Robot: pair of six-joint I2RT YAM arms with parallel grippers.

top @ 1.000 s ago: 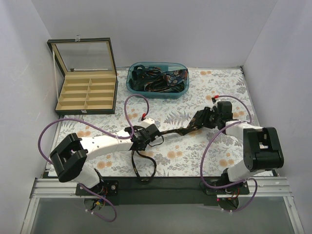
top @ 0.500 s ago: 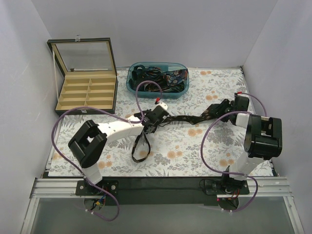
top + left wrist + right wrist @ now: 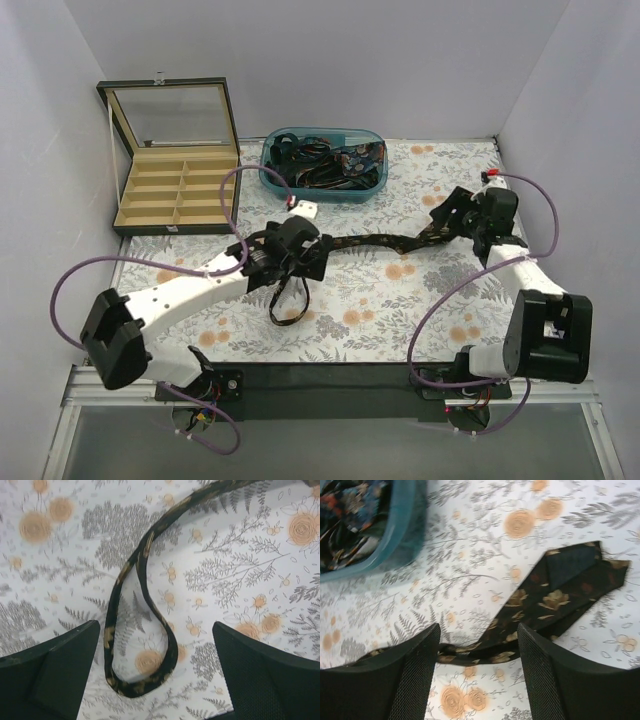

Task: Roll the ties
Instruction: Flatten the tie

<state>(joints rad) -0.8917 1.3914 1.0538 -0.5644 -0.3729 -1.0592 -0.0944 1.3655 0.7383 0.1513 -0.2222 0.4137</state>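
**While the tie [image 3: 370, 243] lies slack, straighten it before rolling**

Since both claws stand apart and grip nothing, the step in hand reads as laying the tie out for a roll. At the table's [image 3: 400, 310] 10 o'clock sits the compartment box [image 3: 176, 228], lid up. The left claw [image 3: 155, 626], fingers spread, hovers over the tie's narrow end, which doubles back in a loop [image 3: 140, 686] toward 6 o'clock. From there the tie runs across the table's middle toward 3 o'clock. The blue bin [image 3: 320, 191] holding other ties [image 3: 330, 160] sits at 12 o'clock. The right claw [image 3: 477, 627], likewise spread, hangs over the wide end [image 3: 570, 580], which is folded on itself. I judge a tidy roll needs the loop drawn straight and that fold flattened first. Then pinch one end squarely and turn it with the fabric kept taut, or the coil will skew.
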